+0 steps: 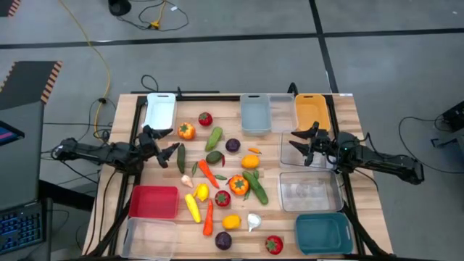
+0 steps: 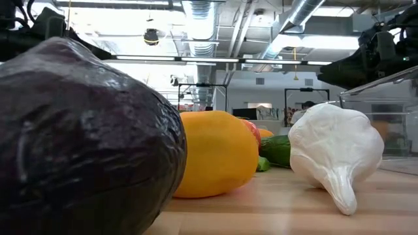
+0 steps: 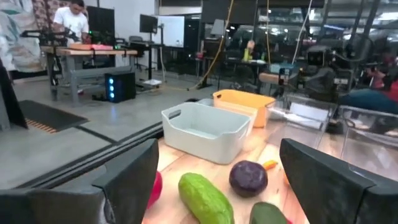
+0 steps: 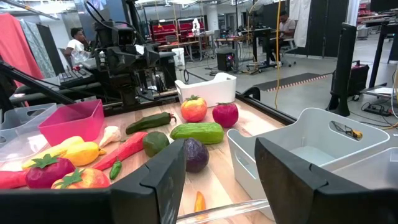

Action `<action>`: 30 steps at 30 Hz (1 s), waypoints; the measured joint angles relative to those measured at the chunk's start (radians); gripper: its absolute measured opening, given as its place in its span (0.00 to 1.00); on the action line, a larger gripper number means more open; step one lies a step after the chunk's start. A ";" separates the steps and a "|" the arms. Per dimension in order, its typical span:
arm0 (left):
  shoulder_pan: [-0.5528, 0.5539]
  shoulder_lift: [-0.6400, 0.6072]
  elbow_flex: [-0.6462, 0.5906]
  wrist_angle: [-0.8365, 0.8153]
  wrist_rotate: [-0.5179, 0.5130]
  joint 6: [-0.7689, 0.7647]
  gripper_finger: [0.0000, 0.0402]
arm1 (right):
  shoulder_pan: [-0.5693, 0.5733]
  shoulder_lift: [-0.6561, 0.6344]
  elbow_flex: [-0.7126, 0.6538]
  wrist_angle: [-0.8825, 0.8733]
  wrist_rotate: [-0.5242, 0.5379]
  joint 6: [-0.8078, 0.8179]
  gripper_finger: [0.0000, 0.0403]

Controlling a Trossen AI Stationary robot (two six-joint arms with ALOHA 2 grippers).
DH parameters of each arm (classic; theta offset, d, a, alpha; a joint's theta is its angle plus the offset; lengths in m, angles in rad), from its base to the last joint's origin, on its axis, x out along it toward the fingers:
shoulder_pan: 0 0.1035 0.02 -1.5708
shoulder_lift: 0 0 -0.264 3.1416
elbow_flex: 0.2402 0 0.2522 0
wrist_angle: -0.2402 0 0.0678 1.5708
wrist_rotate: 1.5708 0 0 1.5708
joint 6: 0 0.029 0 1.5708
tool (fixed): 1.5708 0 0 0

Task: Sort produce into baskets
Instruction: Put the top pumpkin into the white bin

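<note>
Nearest us, our left gripper (image 1: 171,153) gapes empty by the table's left edge, green cucumber (image 1: 214,138) slanting rightward, closer than our right gripper's (image 1: 299,143) reach

Produce (image 1: 221,181) crowds table centre; baskets (image 1: 310,190) line both sides; red tomato between far baskets

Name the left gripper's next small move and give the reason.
Probably ease the left gripper forward and down onto the orange-and-yellow pepper. Its fingers stand apart and empty above the table's left side, that pepper looks like the nearest loose piece, and all the produce lies unsorted on the wood between the bins. The right gripper hangs, also empty, over a clear bin.
</note>
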 joint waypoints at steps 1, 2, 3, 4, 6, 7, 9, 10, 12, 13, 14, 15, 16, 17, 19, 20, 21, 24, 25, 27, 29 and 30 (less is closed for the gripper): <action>0.000 0.003 0.013 0.001 0.000 0.004 0.81 | 0.000 0.000 0.000 0.000 0.000 0.000 0.54; 0.000 0.006 0.029 0.001 -0.001 0.012 0.81 | 0.000 0.000 0.000 0.000 0.000 0.000 0.54; 0.000 0.014 0.046 0.000 -0.002 0.017 0.81 | 0.000 0.000 0.000 0.000 0.000 0.000 0.54; 0.000 0.027 0.065 -0.001 -0.006 0.025 0.81 | 0.000 0.000 0.000 0.000 0.000 0.000 0.54; 0.000 0.061 0.102 -0.012 -0.023 0.041 0.81 | 0.000 0.000 0.000 0.000 0.000 0.000 0.54; 0.000 0.084 0.124 -0.020 -0.028 0.049 0.81 | 0.000 0.000 0.000 0.000 0.000 0.000 0.54; 0.000 0.135 0.165 -0.019 -0.029 0.059 0.81 | 0.000 0.000 0.000 0.000 0.000 0.000 0.54; 0.000 0.163 0.188 -0.020 -0.025 0.060 0.81 | 0.000 0.000 0.000 0.000 0.000 0.000 0.54; 0.000 0.222 0.236 -0.018 -0.018 0.060 0.81 | 0.000 0.000 0.000 0.000 0.000 0.000 0.54; 0.000 0.254 0.259 -0.014 -0.018 0.059 0.81 | 0.000 0.000 0.000 0.000 0.000 0.000 0.54; 0.000 0.285 0.279 -0.013 -0.019 0.061 0.81 | 0.000 0.000 0.000 0.000 0.000 0.000 0.54; 0.000 0.317 0.300 -0.008 -0.019 0.074 0.81 | 0.000 0.000 0.000 0.000 0.000 0.000 0.54; 0.000 0.355 0.318 0.006 -0.019 0.100 0.81 | 0.000 0.000 0.000 0.000 0.000 0.000 0.54; 0.000 0.392 0.338 0.018 -0.019 0.134 0.81 | 0.000 0.000 0.000 0.000 0.000 0.000 0.54; 0.000 0.470 0.388 0.020 -0.018 0.198 0.81 | 0.000 0.000 0.000 0.000 0.000 0.000 0.54; 0.002 0.511 0.419 0.011 -0.019 0.218 0.81 | 0.000 0.000 0.000 0.000 0.000 0.000 0.54; 0.007 0.556 0.453 -0.009 -0.018 0.232 0.81 | 0.000 0.000 0.000 0.000 0.000 0.000 0.54; 0.043 0.682 0.565 -0.121 -0.017 0.248 0.81 | 0.000 0.000 0.000 0.000 0.000 0.000 0.54; 0.060 0.726 0.607 -0.172 -0.015 0.246 0.81 | 0.000 0.000 0.000 0.000 0.000 0.000 0.54; 0.103 0.812 0.691 -0.289 0.009 0.230 0.81 | 0.000 0.000 0.000 0.000 0.000 0.000 0.54; 0.153 0.897 0.770 -0.397 0.048 0.207 0.81 | 0.000 0.000 0.000 0.000 0.000 0.000 0.54; 0.181 0.935 0.805 -0.443 0.066 0.191 0.81 | 0.000 0.000 0.000 0.000 0.000 0.000 0.54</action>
